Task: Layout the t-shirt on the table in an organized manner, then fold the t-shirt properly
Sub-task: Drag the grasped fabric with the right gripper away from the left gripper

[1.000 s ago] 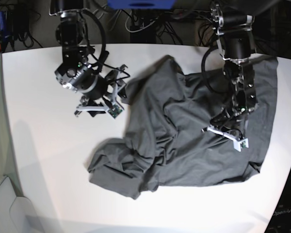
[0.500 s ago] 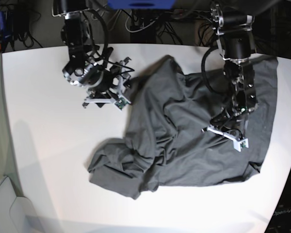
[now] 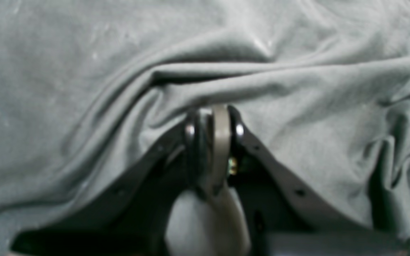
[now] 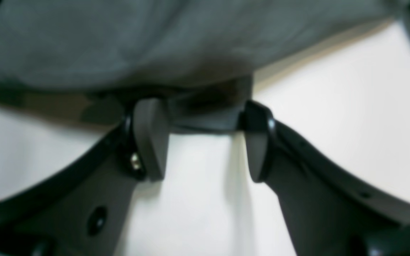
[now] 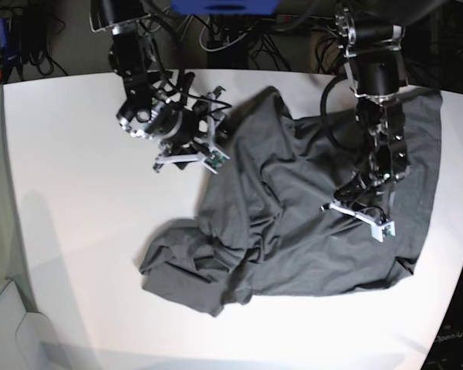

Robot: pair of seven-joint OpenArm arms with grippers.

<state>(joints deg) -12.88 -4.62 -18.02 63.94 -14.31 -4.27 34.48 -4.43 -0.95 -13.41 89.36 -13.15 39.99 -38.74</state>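
No readable print on the shirt; crumpled t-shirt [image 5: 309, 208] sprawls from table [image 5: 77, 216] centre to its right edge, left gripper [image 3: 214, 122] pressed together, nosed down into cloth, right gripper [image 4: 201, 133] spread at the shirt's far-left hem.

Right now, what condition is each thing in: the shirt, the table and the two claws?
t-shirt: crumpled and bunched, not laid flat, not folded.
table: bare white top, shirt lying on it toward one side.
left gripper: shut, pressed down onto the shirt; whether it pinches cloth is unclear.
right gripper: open, at the shirt's edge, with cloth showing between its fingers.
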